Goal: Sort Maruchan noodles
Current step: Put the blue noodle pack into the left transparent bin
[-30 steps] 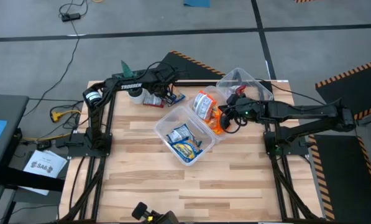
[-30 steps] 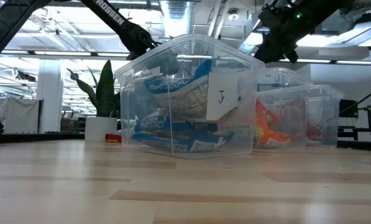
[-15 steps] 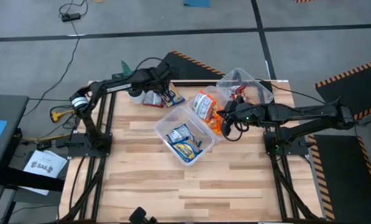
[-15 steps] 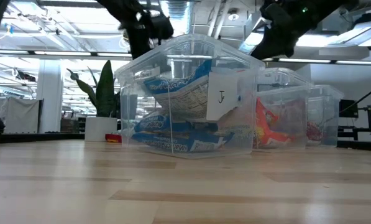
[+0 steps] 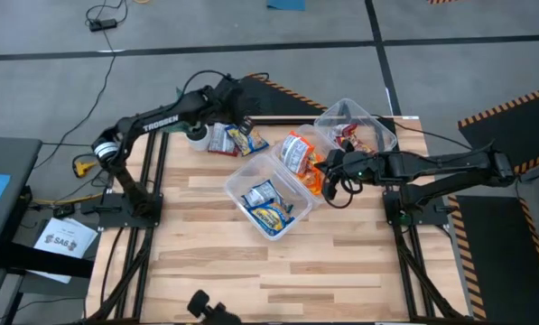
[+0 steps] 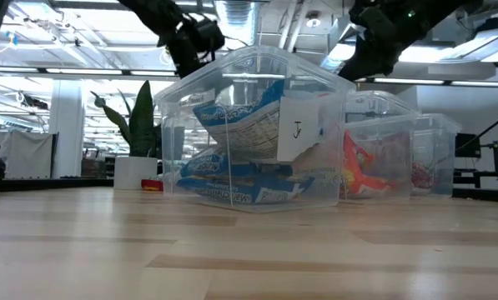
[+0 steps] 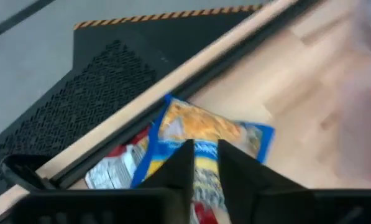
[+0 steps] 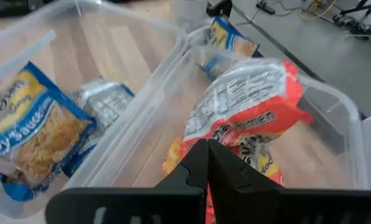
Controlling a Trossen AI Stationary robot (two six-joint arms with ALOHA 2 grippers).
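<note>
My left gripper (image 5: 236, 106) hangs over the far edge of the surface (image 5: 341, 262), toward its far-left corner. Its fingers (image 7: 180, 169) stand only narrowly apart, and through the slit I see a blue-and-yellow packet (image 7: 205, 134) lying on the wood below; whether the fingertips touch it I cannot tell. From above, that packet (image 5: 245, 139) lies beside a dark red one (image 5: 220, 142), both near the far edge, just beside the white pot of a small plant (image 5: 195, 134).

My right gripper (image 5: 322, 168) reaches in from the right side, over the middle tub (image 5: 285, 161). Its fingers (image 8: 201, 167) are pressed together with nothing between them, right above an orange-red packet (image 8: 247, 118) that stands on edge inside that tub.

The near tub (image 5: 251, 179) sits around the middle of the surface and holds blue-and-yellow packets (image 5: 267, 206); the right wrist view shows one marked soy sauce (image 8: 33, 130) lying flat in it beside a silvery one (image 8: 104, 99). From table height this tub (image 6: 249, 75) carries a white label (image 6: 299, 129) on its wall. The third tub (image 5: 355, 122) stands by the far-right corner with a dark red packet (image 5: 346, 134) in it.
</note>
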